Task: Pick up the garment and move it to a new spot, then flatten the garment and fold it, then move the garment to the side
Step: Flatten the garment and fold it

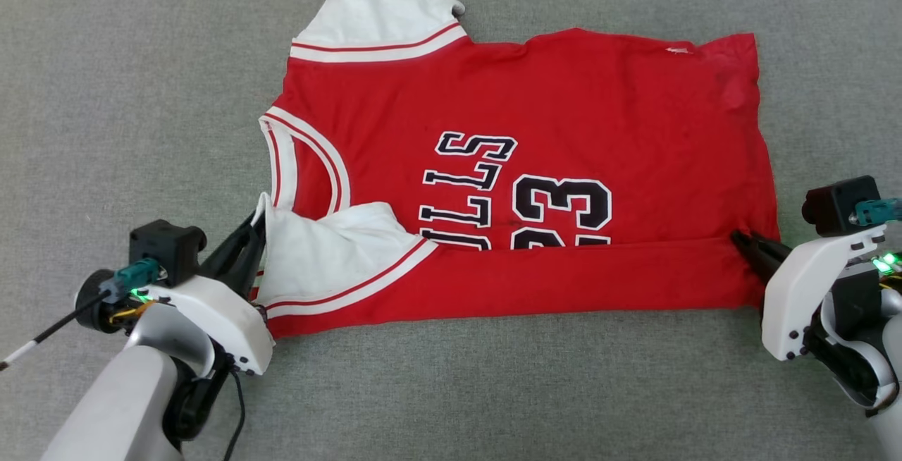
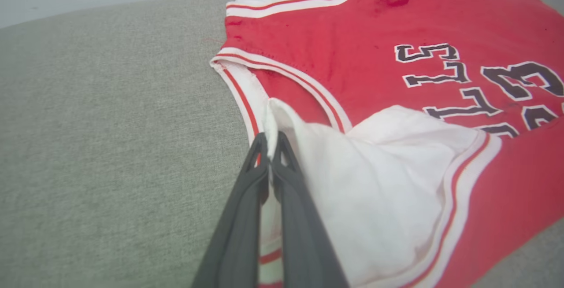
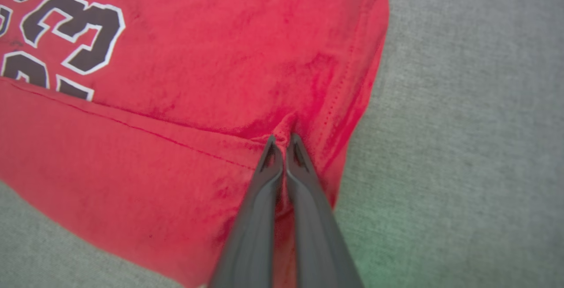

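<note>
The garment (image 1: 564, 94) lay on the grey fabric surface (image 1: 106, 94), near edge folded over, with the left claw (image 1: 255, 227) clenched on its white sleeve (image 1: 324, 256) and the right claw (image 1: 741, 241) pinching its right-hand fold.

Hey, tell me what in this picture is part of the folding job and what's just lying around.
Part of the job:
red jersey
left pincer, shut on the jersey
right pincer, shut on the jersey

Just there:
grey fabric surface under the jersey
</note>
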You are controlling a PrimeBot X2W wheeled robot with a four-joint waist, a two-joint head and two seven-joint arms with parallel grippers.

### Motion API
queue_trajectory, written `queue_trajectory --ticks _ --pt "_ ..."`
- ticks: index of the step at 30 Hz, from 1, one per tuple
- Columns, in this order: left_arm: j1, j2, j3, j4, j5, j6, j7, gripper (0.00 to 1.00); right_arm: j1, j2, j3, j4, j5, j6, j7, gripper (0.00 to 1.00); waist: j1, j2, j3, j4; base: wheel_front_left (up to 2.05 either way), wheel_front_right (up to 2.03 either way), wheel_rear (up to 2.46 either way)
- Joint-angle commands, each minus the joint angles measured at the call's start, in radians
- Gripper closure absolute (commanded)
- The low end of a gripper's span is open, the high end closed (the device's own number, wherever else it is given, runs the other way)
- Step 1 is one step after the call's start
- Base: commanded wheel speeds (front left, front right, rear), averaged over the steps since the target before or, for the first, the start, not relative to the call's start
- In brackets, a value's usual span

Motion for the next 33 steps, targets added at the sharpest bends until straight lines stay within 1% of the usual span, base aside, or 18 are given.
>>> queue_trajectory --ticks 1,3,6,9,11,13,15,18,22,25,29,33 --pt "-0.022 -0.011 -0.005 0.022 0.004 0.003 -0.006 0.0 -0.015 0.009 0.003 0.018 -0.013 -0.001 -0.003 0.0 -0.0002 0.0 -0.009 -0.002 0.0 0.0 0.0" --pt "-0.021 -0.019 -0.005 0.054 0.011 0.013 -0.023 0.0 -0.017 0.027 0.003 0.035 -0.011 -0.001 -0.008 0.0 -0.0002 0.0 -0.022 -0.006 0.0 0.0 0.0" --pt "0.012 -0.034 0.004 0.069 0.0 0.03 -0.052 0.0 -0.019 0.028 0.01 0.038 -0.029 -0.001 -0.023 0.0 -0.0002 0.0 -0.049 -0.011 0.0 0.0 0.0" --pt "0.049 -0.023 0.012 0.06 0.005 0.054 -0.061 0.0 0.005 0.028 0.011 0.027 -0.053 -0.001 -0.021 0.0 -0.0002 0.0 -0.079 -0.013 0.0 0.0 0.0" --pt "0.078 -0.025 0.021 0.043 -0.01 0.076 -0.052 0.0 0.022 0.035 0.0 0.012 -0.065 -0.001 -0.013 0.0 -0.0002 0.0 -0.097 -0.014 0.0 0.0 0.0" --pt "0.118 -0.037 0.04 0.021 -0.04 0.109 -0.03 0.0 0.045 0.045 -0.013 -0.012 -0.07 -0.001 0.0 0.0 -0.0002 0.0 -0.113 -0.014 0.0 0.0 0.0" --pt "0.157 -0.037 0.041 -0.013 -0.059 0.129 0.004 0.0 0.075 0.058 -0.037 -0.04 -0.07 -0.001 0.019 0.0 -0.0002 0.0 -0.126 -0.013 0.0 0.0 0.0" --pt "0.215 -0.021 0.037 -0.069 -0.073 0.162 0.065 0.0 0.12 0.086 -0.084 -0.084 -0.087 -0.001 0.062 0.0 -0.0002 0.0 -0.133 -0.014 0.0 0.0 0.0" --pt "0.275 -0.007 0.022 -0.15 -0.076 0.195 0.123 0.0 0.178 0.142 -0.152 -0.146 -0.123 -0.001 0.134 0.0 -0.0002 0.0 -0.129 -0.017 0.0 0.0 0.0" --pt "0.296 -0.002 0.021 -0.192 -0.086 0.214 0.154 0.0 0.21 0.186 -0.192 -0.202 -0.146 -0.001 0.165 0.0 -0.0002 0.0 -0.117 -0.02 0.0 0.0 0.0" --pt "0.292 0.008 0.019 -0.205 -0.073 0.24 0.182 0.0 0.235 0.223 -0.221 -0.255 -0.171 -0.001 0.183 0.0 -0.0002 0.0 -0.095 -0.029 0.0 0.0 0.0" --pt "0.275 0.016 0.024 -0.182 -0.056 0.27 0.197 0.0 0.242 0.242 -0.235 -0.289 -0.189 -0.001 0.19 0.0 -0.0002 0.0 -0.072 -0.039 0.0 0.0 0.0"
